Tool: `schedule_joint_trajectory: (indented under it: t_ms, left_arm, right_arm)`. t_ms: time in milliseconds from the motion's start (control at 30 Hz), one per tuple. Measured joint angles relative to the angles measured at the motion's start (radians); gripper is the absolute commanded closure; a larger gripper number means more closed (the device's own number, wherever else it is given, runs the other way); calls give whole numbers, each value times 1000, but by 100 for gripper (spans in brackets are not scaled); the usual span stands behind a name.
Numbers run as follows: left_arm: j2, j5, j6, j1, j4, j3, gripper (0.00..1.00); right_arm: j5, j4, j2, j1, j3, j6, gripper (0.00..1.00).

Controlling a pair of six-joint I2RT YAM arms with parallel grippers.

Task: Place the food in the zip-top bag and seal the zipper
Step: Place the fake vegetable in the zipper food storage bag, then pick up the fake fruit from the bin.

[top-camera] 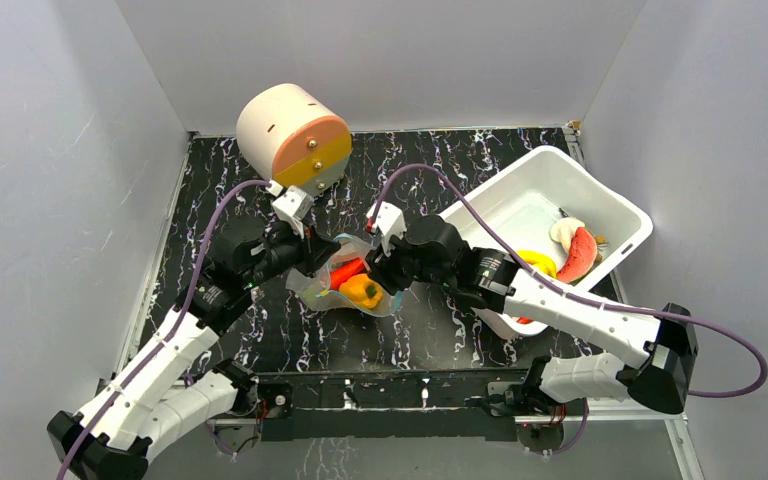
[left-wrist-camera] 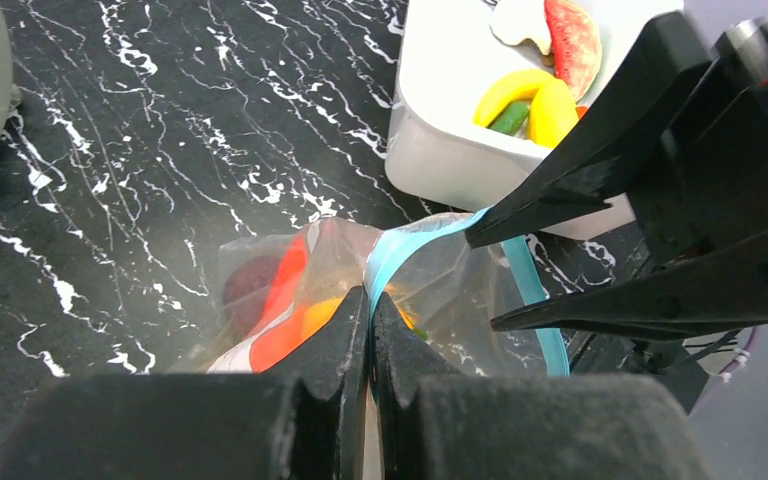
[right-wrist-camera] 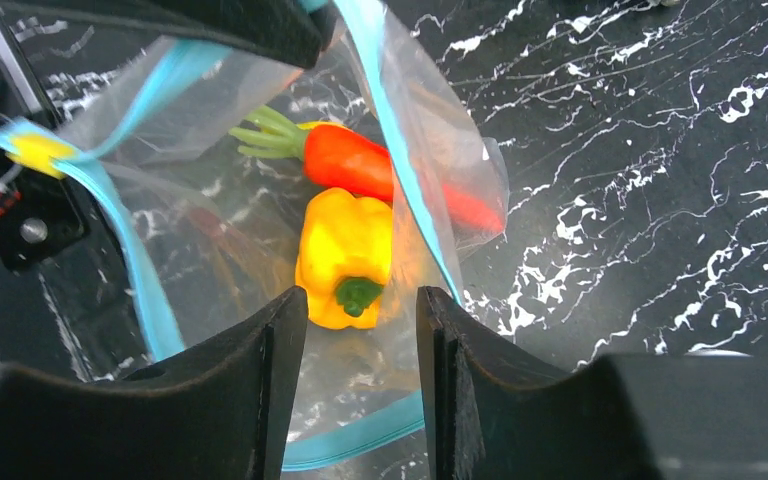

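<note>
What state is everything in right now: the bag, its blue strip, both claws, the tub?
zip-top bag, open at the mouth.
zipper, unsealed, halves apart.
left gripper, shut on the zipper edge.
right gripper, open, over the bag's mouth.
bell pepper, inside the bag.
carrot, inside the bag.
white tub, holds bananas not yet bagged.

Left end effector (left-wrist-camera: 370, 302) pinching zipper (left-wrist-camera: 405, 248), food (left-wrist-camera: 285, 300) inside zip-top bag (left-wrist-camera: 452, 280), white tub (left-wrist-camera: 440, 140)

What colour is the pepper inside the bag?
The bell pepper is yellow-orange with a green stem; clearest in right wrist view.
</note>
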Motion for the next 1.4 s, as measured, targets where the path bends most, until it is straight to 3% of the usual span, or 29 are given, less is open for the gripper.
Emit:
schedule_joint_trajectory:
  t_ms: [167,400,633,767,933,1100,1167,1400]
  left_arm:
    - [-10,-26,40,0,-9,-21,100]
    - [-38,-45,115,0,-14,-66,100]
    - [-90,-15,174,0,-11,-105,100]
    - [-100,-5,194,0,-11,-119,100]
    - [-111,7,207,0,-11,-129,100]
    - [-115,15,213,0,-11,-130,100]
    - [-116,16,213,0,-11,-132,100]
    - [-116,19,213,0,-11,-133,100]
  right_arm:
    - [29,60,-35,0,-1,109,55]
    - [204,91,-109,1,39,262,49]
    - [461,-81,-56,-18,197,310,47]
    - [570,-235,34,-121,298,331,46]
    - [636,-367,53,-333,277,412,43]
    - [655,-414,55,-518,111,663,42]
    - [678,-465,89,-611,109,804,41]
    - [691,-552,222,-805,103,1055,34]
